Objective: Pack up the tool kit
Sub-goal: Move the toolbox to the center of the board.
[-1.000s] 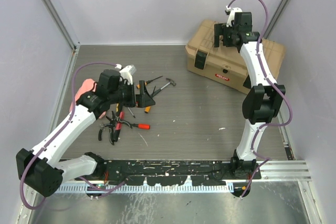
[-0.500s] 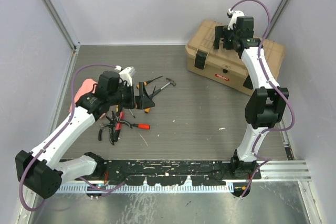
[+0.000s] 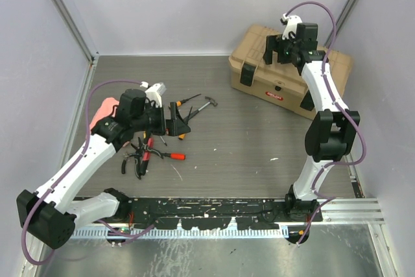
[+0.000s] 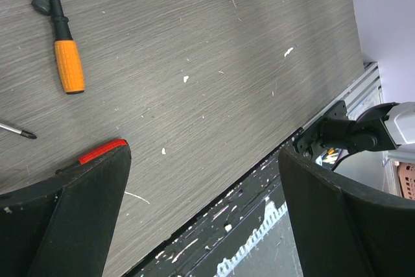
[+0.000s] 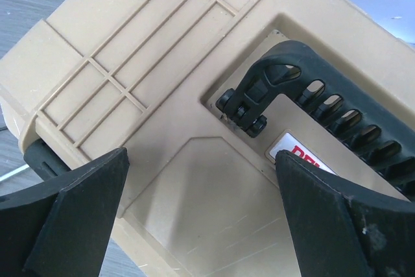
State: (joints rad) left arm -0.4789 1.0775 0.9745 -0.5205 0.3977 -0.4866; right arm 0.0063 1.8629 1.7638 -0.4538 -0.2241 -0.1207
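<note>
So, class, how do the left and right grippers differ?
The left gripper hangs over the table near the orange-handled screwdriver; the right gripper hangs over the tan case, by its black handle. The left arm bends low; the right arm stretches far back. Both grippers are open and empty.

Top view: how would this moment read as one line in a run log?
left hand open above tools | right hand open over case | case shut | tools on table, none packed
</note>
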